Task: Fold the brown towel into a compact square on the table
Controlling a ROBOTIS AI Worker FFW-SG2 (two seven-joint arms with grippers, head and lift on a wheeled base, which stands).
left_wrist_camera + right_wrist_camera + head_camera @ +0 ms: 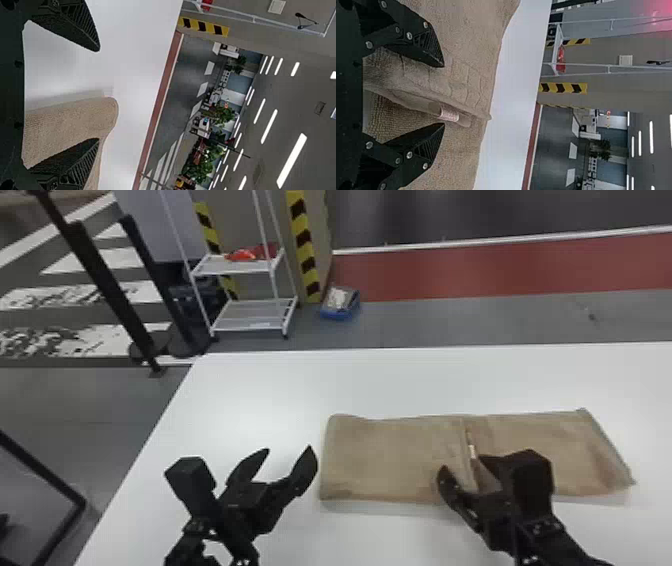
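Note:
The brown towel (390, 455) lies on the white table as a long folded strip, with an edge and a small tag across its middle. My left gripper (290, 457) stands open just left of the towel's left end. In the left wrist view, the left gripper (99, 95) has the rounded end of the towel (71, 122) near its lower finger. My right gripper (462, 480) is open over the towel's middle, at its near side. In the right wrist view, the towel's raised edge with the tag (449, 114) lies between the fingers of the right gripper (443, 95).
The white table (260, 390) extends beyond the towel, and its left edge slants down past my left arm. On the floor behind stand a white wire shelf (250, 322), black posts and a blue box (340, 304).

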